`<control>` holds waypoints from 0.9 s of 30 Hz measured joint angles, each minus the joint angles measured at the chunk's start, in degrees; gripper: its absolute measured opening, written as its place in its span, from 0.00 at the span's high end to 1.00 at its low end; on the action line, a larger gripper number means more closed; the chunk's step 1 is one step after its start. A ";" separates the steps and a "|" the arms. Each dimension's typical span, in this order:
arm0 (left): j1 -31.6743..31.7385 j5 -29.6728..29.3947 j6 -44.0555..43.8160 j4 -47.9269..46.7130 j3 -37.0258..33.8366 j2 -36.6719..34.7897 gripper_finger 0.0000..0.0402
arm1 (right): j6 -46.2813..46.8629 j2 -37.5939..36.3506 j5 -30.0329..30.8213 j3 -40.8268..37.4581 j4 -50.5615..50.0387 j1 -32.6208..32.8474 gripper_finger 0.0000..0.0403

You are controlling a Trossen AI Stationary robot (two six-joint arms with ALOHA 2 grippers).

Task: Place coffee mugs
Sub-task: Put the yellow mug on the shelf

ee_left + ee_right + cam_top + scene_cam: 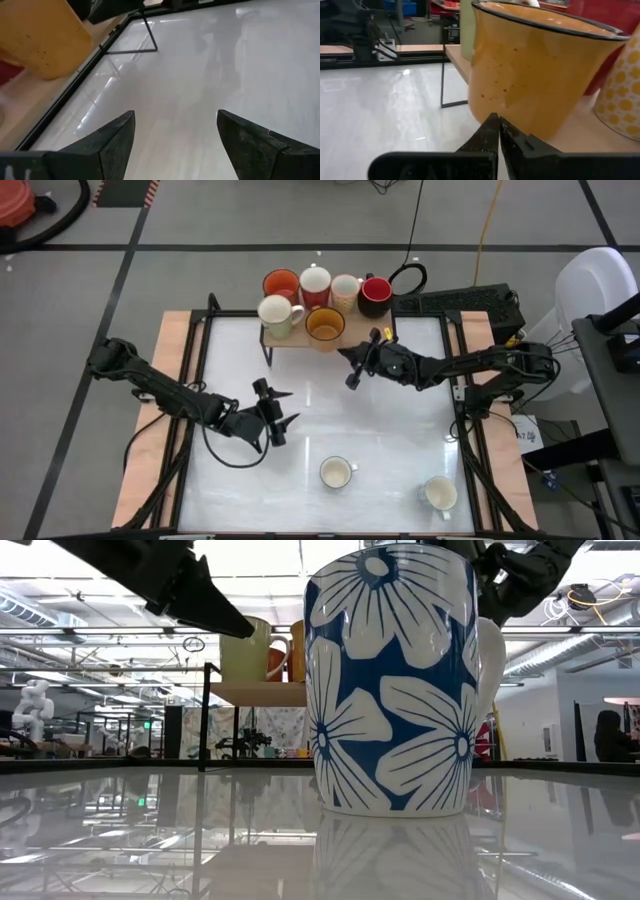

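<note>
Two tools: right tool, shut and empty, must open before gripping the amber mug; left tool waits open, empty.

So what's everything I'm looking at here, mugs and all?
Shelf: one, light wood, at the table's far edge, carrying six mugs.
Orange mug: one, on the shelf, back row.
Red-and-white mug: one, beside it.
Dotted mug: one, cream with yellow dots, back row.
Red mug: one, dark outside, at the row's end.
Cream mug: one, front row.
Amber mug: one, front row, just ahead of the right gripper.
White mugs: two, on the table's near side; one has a blue flower pattern.
Table: one, glossy white.
Left gripper: open, empty, over the table.
Right gripper: shut, empty, by the shelf.
</note>
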 joint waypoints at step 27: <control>1.72 0.11 1.87 -0.82 -0.04 0.00 0.29 | -1.86 7.29 0.32 0.02 10.45 -6.00 1.00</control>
